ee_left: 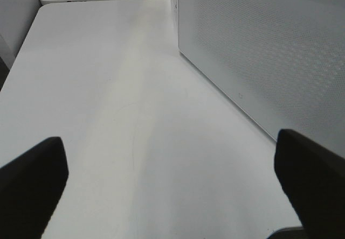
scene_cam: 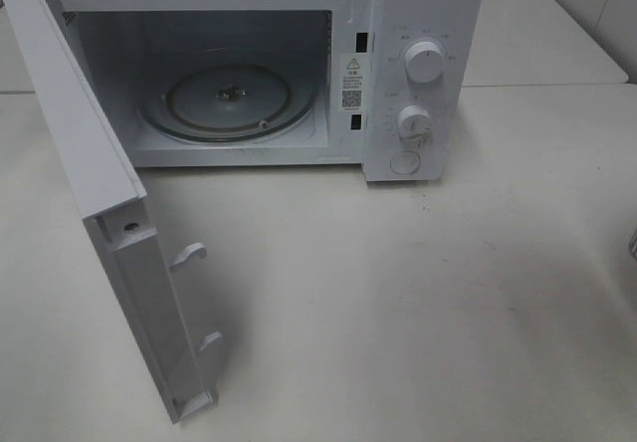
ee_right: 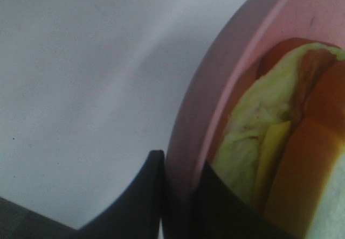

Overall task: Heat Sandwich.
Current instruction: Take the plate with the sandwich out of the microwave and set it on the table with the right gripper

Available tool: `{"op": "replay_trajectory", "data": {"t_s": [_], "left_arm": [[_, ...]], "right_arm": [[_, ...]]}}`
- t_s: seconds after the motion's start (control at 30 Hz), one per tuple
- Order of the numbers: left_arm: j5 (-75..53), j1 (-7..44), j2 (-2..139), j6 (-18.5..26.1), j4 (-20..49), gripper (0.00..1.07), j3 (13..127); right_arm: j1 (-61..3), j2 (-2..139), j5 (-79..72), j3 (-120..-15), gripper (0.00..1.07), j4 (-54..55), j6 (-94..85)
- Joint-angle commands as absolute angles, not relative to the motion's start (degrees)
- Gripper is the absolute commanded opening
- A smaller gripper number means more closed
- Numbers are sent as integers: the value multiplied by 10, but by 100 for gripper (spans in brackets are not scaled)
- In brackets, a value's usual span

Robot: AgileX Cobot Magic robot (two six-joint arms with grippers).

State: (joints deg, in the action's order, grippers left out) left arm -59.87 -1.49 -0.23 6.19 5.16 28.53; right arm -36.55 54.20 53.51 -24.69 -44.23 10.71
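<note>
sandwich (ee_right: 280, 158) blurred and cut off at frame edge, pink plate (ee_right: 199, 131) rim only partly visible, both absent from high view

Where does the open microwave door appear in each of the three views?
Exterior high: the microwave door swings out at the left, inner face showing two latch hooks.
Left wrist: the door's perforated outer panel fills the upper right, standing on the table.
Right wrist: not in it.
Shared landmark: the white table.

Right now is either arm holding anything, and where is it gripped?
The right end effector pinches the pink plate at its rim, with the sandwich on it. The left end effector is open and empty.
</note>
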Motion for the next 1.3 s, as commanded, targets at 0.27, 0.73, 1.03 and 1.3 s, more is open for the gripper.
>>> {"op": "replay_trajectory", "data": {"t_s": [0.27, 0.73, 1.03, 1.3], "left_arm": [[-590, -16, -18, 60, 54, 100, 284], [-590, -16, -18, 60, 54, 100, 284], [-590, -16, -18, 60, 54, 100, 284], [-590, -16, -18, 60, 54, 100, 284]], "right_arm": [[-366, 677, 544, -324, 0, -503, 256], [-366, 818, 610, -453, 1, -487, 307], [-325, 868, 621, -489, 1, -477, 325], [-278, 891, 615, -489, 1, -481, 340]]}}
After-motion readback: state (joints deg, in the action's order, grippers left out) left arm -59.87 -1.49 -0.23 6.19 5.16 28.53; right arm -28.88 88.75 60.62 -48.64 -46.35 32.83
